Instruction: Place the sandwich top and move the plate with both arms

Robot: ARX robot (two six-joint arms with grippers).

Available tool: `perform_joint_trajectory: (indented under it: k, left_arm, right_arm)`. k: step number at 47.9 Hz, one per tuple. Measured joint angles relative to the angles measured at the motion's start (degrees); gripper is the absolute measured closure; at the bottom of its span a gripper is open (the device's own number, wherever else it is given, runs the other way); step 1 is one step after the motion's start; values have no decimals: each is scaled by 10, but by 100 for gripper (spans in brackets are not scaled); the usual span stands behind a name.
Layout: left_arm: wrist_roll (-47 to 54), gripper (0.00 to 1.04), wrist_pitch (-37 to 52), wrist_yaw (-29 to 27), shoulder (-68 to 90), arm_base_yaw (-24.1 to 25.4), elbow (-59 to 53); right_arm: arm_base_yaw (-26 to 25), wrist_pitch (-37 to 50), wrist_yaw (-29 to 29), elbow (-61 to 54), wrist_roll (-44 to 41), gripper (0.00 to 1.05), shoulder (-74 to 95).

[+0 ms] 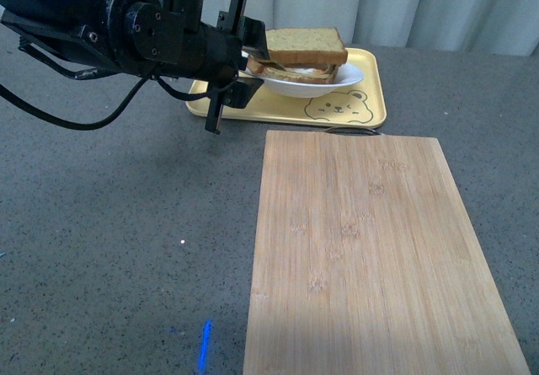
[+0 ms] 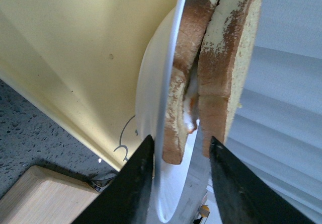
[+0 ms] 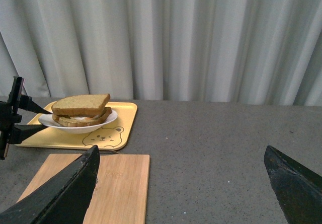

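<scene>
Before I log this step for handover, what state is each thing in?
sandwich top, stacked on the lower slice
plate, tilted above the yellow tray, bearing both slices
left tool, straddling the plate's rim, grip unclear
right tool, open, holding nothing
cutting board, flat, bare

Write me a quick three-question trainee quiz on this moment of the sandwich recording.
1. Which has its fingers either side of the round white plate's rim: the left gripper or the right gripper?
2. True or false: the plate stands on the pale bamboo cutting board.
3. The plain tan whole-wheat bread slice lies: A) on the board; B) atop the sandwich on the plate; C) in the right gripper.
Key: 1 left gripper; 2 false, it is over the yellow rectangular bear tray; 3 B.
</scene>
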Motion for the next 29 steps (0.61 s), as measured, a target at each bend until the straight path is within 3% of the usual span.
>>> perform_joint_trajectory:
  k: [11,15,18,20,22,26,29]
  left_arm:
    - [37,33,6,-10,-53,6,-59]
    - [75,15,-28,-53,-90,7,-80]
    - [92,5,-29,-55,-99,9,-81]
    - [97,5,-29,-56,-101,10,-81]
    - [133,9,9,-96,-99,9,-93]
    - [347,25,249,-239,-103,11,-188]
    - [535,38,379,-261,-130,21,-278]
  right_arm:
    - [0,0,0,0,0,9,0]
    - [0,0,0,0,0,9,0]
    - [0,0,0,0,0,9,0]
    - [0,0,0,0,0,9,0]
    - [0,0,0,0,0,9,0]
    - [0,0,0,0,0,9,0]
    - [0,0,0,0,0,9,0]
